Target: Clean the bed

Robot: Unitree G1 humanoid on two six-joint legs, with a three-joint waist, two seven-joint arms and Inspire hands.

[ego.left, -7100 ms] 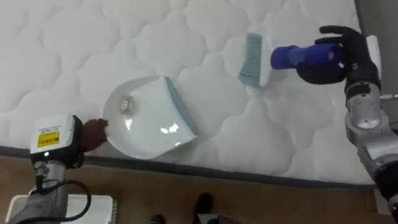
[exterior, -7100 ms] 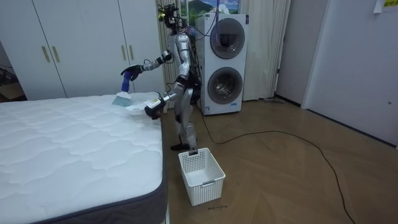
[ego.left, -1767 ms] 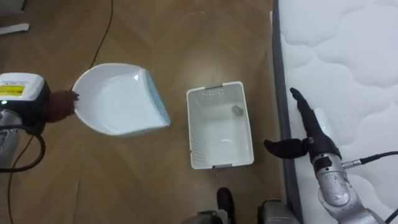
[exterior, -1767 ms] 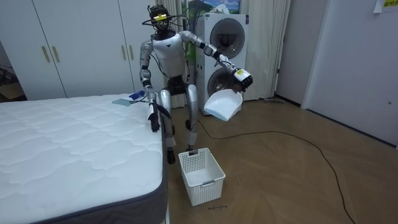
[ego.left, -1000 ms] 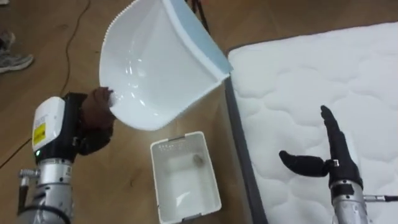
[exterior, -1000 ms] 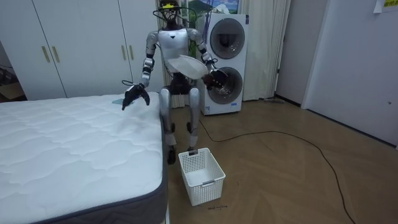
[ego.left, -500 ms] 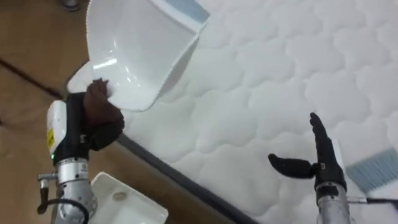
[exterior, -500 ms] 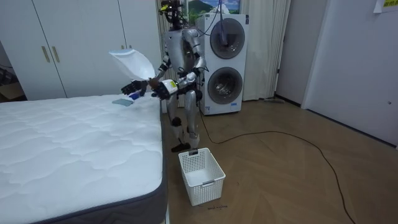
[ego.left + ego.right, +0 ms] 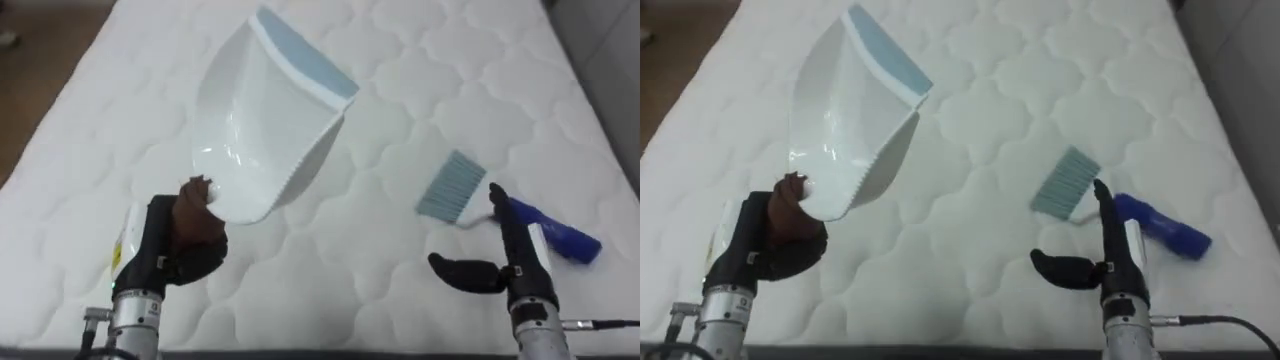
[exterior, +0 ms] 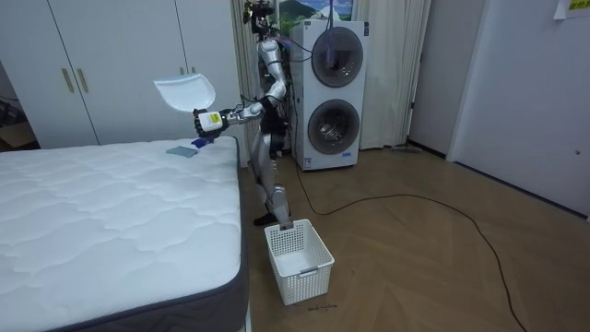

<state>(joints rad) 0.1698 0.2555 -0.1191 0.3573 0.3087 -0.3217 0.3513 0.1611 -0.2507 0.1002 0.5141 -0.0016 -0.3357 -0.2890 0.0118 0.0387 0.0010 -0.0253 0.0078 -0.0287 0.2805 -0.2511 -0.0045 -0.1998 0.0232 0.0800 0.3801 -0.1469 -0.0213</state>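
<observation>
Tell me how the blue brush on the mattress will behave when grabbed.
Probably light: the brush looks small beside the right hand. Its rounded blue handle might roll on the mattress; the bristles likely flex.

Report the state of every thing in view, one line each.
Dustpan: raised over the mattress, mouth tilted up, no debris visible inside.
Left hand: shut on the dustpan's handle.
Brush: lying on the mattress, not held.
Right hand: open, beside the brush.
Basket: upright on the floor by the bed.
Washer doors: both shut.
Wardrobe doors: shut.
</observation>
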